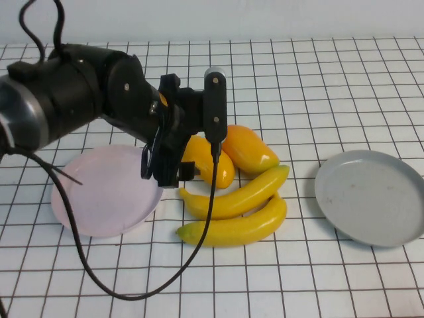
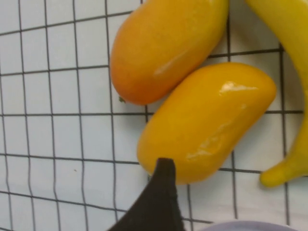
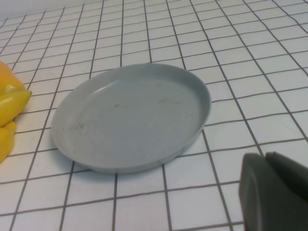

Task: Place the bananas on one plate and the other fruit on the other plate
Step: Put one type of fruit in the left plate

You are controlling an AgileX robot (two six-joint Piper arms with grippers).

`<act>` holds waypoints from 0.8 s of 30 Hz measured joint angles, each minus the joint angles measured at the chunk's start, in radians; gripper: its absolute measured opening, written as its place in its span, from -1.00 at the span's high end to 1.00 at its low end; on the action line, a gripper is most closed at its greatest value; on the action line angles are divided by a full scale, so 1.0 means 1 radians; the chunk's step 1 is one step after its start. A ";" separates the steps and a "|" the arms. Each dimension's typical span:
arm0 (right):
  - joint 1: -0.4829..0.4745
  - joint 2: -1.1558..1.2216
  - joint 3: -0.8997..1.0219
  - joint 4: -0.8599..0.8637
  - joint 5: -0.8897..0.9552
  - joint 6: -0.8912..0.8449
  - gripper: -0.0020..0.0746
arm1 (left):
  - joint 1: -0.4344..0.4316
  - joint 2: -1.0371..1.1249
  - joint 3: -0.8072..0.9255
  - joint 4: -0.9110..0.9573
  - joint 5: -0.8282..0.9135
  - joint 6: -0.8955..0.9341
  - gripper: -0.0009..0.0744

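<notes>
Two oval mangoes lie side by side: a redder one (image 1: pixel 248 149) (image 2: pixel 163 48) and a yellow one (image 1: pixel 207 164) (image 2: pixel 207 120). Two bananas (image 1: pixel 238 195) (image 1: pixel 235 228) lie just in front of them. The pink plate (image 1: pixel 106 192) is left of the fruit, the grey plate (image 1: pixel 371 195) (image 3: pixel 130 115) right; both are bare. My left gripper (image 1: pixel 165 167) hangs open and empty at the yellow mango's left end; one dark finger (image 2: pixel 161 197) shows beside it. My right gripper is outside the high view; its dark fingers (image 3: pixel 274 192) are together, near the grey plate.
A black cable (image 1: pixel 132 291) loops from the left arm across the table in front of the pink plate. A banana's end (image 2: pixel 288 96) and the pink plate's rim (image 2: pixel 245 226) lie close to the left gripper. Banana tips (image 3: pixel 9 103) show beside the grey plate.
</notes>
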 joint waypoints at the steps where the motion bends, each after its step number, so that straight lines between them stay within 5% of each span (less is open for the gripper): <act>1: 0.000 0.000 0.000 0.000 0.000 0.000 0.99 | 0.000 0.013 0.000 0.002 -0.026 0.023 -0.80; 24: 0.000 0.000 0.000 0.000 0.000 0.000 0.99 | 0.015 0.267 -0.021 -0.087 -0.269 0.231 -0.72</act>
